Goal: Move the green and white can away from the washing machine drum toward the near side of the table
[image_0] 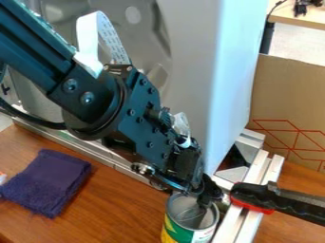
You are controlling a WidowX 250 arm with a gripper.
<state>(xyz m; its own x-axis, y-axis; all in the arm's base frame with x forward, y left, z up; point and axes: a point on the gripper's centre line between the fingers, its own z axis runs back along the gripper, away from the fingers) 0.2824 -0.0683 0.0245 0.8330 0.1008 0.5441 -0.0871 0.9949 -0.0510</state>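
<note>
Black arm [95, 92], tool [207, 198] seemingly at can rim [169, 207], handle [282, 201] close beside

The light is moderately bright and diffuse, seeming to come from the right; the right side of the tall pale cabinet [232, 71] catches a bluish-white glow, while its adjoining face is greyer; soft highlights spread over the dull metal panel [143, 28], and a faint sheen runs along the black arm [41, 42]; the white ribbon cable [89, 35] stands out brightly; the pale floor [295, 42] is very bright; the inside of the can [175, 233] is pale and shiny, and the dark cloth [47, 180] reflects little light.
</note>
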